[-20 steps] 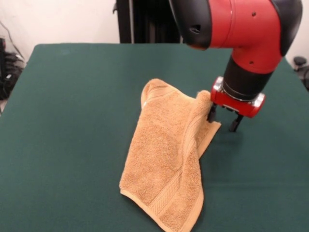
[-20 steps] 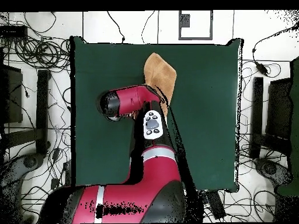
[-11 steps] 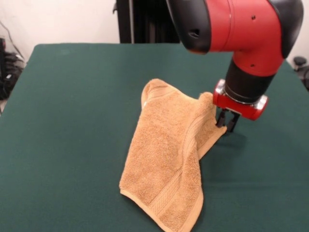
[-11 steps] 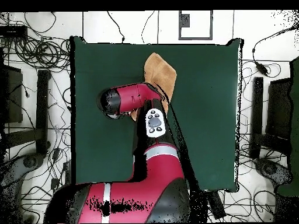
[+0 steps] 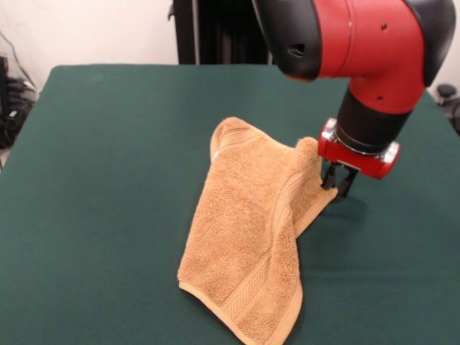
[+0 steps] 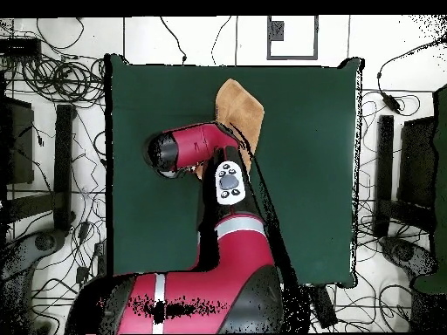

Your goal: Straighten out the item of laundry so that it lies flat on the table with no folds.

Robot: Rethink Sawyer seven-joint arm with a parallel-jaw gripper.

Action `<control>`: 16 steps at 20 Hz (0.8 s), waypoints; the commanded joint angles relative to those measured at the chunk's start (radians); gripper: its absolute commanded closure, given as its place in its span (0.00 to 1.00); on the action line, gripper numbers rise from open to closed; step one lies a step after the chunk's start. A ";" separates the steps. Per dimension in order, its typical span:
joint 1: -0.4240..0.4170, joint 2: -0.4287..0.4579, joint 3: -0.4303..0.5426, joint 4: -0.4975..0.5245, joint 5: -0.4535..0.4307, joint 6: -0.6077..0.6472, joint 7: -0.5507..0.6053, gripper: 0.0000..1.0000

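Note:
The item of laundry (image 5: pixel 248 230), a tan-orange terry towel, lies crumpled on the green table (image 5: pixel 108 180), with its right side folded over along a woven band. My gripper (image 5: pixel 336 182) is at the towel's right corner, fingers drawn together and pinching the raised edge there. In the overhead view the towel (image 6: pixel 242 109) shows near the table's far edge, and the arm's red head covers its near part and the gripper.
The red and black arm (image 5: pixel 359 57) hangs over the table's right half in the front view. Cables and equipment (image 6: pixel 52 131) surround the table (image 6: pixel 306 174) on the floor.
The fingers stood apart beside the towel's corner a second ago; they have since closed on it. Since half a second ago almost nothing has moved.

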 commanded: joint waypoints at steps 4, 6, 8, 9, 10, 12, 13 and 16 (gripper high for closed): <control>-0.010 0.226 0.025 -0.073 -0.144 -0.334 -0.033 1.00; -0.016 0.220 0.046 -0.069 -0.112 -0.307 -0.031 1.00; -0.027 0.209 0.069 -0.063 -0.081 -0.273 -0.039 1.00; -0.031 0.203 0.079 -0.060 -0.065 -0.256 -0.040 1.00; -0.034 0.196 0.088 -0.055 -0.052 -0.242 -0.040 1.00; -0.029 0.189 0.094 -0.059 -0.033 -0.220 -0.026 1.00; -0.025 0.187 0.094 -0.061 -0.025 -0.218 -0.012 1.00; -0.014 0.187 0.095 -0.071 0.002 -0.214 0.024 1.00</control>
